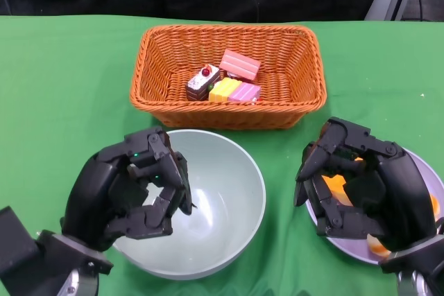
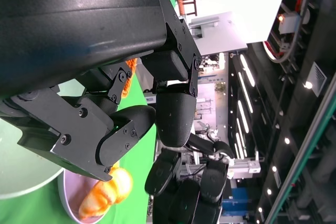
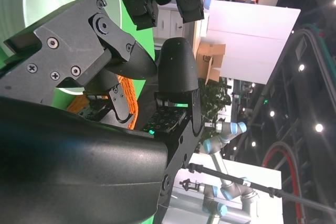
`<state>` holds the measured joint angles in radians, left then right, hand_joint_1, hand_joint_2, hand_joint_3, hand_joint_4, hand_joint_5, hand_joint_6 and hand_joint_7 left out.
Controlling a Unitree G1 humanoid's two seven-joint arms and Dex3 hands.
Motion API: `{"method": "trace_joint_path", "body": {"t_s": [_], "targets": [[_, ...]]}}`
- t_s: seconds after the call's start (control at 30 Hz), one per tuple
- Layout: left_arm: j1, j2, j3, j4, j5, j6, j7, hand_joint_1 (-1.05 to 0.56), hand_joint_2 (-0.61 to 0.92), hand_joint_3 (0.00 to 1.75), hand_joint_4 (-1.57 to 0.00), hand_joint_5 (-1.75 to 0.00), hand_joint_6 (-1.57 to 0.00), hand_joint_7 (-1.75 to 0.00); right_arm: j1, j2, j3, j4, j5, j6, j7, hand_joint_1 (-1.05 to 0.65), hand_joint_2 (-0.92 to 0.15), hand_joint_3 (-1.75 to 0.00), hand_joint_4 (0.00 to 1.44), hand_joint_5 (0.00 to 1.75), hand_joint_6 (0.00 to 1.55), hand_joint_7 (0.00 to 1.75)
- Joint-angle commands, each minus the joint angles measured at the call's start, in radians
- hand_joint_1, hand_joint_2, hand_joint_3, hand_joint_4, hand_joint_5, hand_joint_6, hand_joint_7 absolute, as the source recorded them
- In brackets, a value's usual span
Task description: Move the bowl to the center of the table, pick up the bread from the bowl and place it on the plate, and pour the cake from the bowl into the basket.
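Note:
The pale green bowl (image 1: 222, 199) stands empty at the middle of the table's near side, just in front of the orange wicker basket (image 1: 225, 117). Several small cakes (image 1: 223, 82) lie in the basket. My left hand (image 1: 132, 188) hovers over the bowl's left rim with its fingers loosely curled and nothing between them. The orange bread (image 1: 336, 185) lies on the light purple plate (image 1: 433, 181) at the right, mostly hidden under my right hand (image 1: 361, 185), which holds nothing. The left wrist view shows the bread (image 2: 107, 195) on the plate (image 2: 71, 203) beside the bowl (image 2: 21, 177).
A green cloth covers the table. The basket's near wall is a short way behind the bowl. The plate sits close to the bowl's right side. Open cloth lies at the far left and far right of the basket.

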<state>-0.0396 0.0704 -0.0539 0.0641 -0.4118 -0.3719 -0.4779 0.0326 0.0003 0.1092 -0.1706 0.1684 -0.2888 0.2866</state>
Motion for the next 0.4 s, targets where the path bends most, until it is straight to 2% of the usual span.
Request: {"method": "trace_joint_path", "body": {"t_s": [0.03,0.4], "targets": [[-0.019,0.0,0.024,0.004,-0.015,0.014,-0.02,-0.16,0.51,1.14,-0.8,-1.75,-0.72,-1.55,-0.018,-0.015,-0.019,0.01,0.012,-0.006,0.004,-0.11,-0.46,-1.29,0.83,1.67,0.72,1.45],[-0.037,-0.035,0.061,0.038,0.005,-0.013,-0.043,-0.15,0.53,1.14,-0.81,-1.75,-0.71,-1.56,-0.024,-0.011,-0.02,0.022,0.018,-0.001,0.018,-0.11,-0.44,-1.33,0.82,1.65,0.72,1.42]]}}
